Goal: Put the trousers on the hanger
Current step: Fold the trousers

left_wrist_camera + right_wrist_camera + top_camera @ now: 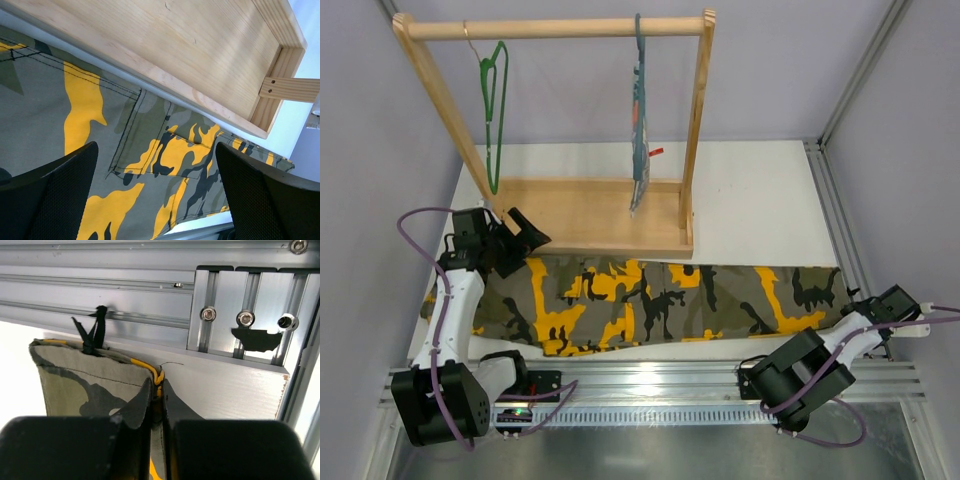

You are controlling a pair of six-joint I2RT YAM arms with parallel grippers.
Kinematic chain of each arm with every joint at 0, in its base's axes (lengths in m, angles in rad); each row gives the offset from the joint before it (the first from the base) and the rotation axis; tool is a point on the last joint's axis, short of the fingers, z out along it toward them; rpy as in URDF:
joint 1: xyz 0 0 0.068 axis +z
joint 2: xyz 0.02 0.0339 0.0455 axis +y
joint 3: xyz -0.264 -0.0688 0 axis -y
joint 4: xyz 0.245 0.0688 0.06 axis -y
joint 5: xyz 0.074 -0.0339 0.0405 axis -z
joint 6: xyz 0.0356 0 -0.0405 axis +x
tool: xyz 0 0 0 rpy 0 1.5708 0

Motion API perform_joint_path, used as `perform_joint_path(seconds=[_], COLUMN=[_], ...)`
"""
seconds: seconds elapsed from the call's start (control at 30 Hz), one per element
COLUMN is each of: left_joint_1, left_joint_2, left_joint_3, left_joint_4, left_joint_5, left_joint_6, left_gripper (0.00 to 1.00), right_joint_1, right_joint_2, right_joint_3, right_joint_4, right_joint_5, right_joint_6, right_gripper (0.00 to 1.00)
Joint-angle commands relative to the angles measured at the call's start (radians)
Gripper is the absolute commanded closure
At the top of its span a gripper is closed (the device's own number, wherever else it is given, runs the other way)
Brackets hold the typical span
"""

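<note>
- The trousers (660, 300) lay flat, stretched left to right across the near part of the table (750, 190), just in front of the wooden rack (590, 215).
- The right gripper (157, 390) was clamped on the trousers at their right end, with hem fabric pinched between its jaws in the wrist view.
- The left gripper (156, 167) hung wide open over the left end by the back pocket (150, 145), gripping nothing.
- The hanger (493, 110) hung on the rack's top rail at the left, well apart from the trousers. A grey-blue hanger (639, 120) hung further right.
- My take: the step in hand was getting a solid hold on the cloth. I'd check that the right pinch caught the full hem and not just the edge stitching. Then I'd bring the left down on the waistband so the fabric lifts evenly without dragging against the rack.
</note>
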Motion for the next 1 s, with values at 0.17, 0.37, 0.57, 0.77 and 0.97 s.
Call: perform_joint_path(seconds=[0.17,0.37,0.57,0.77,0.97], left_joint_1=[-0.003,-0.003,-0.003,-0.003,-0.003], left_joint_2=[0.005,0.015,-0.008,-0.021,-0.034], left_joint_3=[0.033,0.053,0.029,0.021,0.009], left_joint_4=[0.028,0.010,0.022,0.005,0.005], left_joint_5=[0.002,0.000,-0.014,-0.035,-0.041], left_joint_6=[0.003,0.006,-0.007,0.012,0.018], left_gripper=[0.00,0.00,0.00,0.00,0.00], right_joint_1=[0.300,0.807,1.310,1.566,1.586], right_joint_2=[-0.122,-0.145,-0.076,0.102,0.119], right_joint_3=[0.180,0.183,0.120,0.192,0.345], right_joint_4=[-0.122,-0.222,-0.233,-0.311,-0.352], right_joint_5=[0.170,0.236,0.248,0.380,0.370], right_joint_6=[-0.064,-0.004,0.224,0.308,0.139], right_gripper=[0.96,0.96,0.96,0.58,0.45])
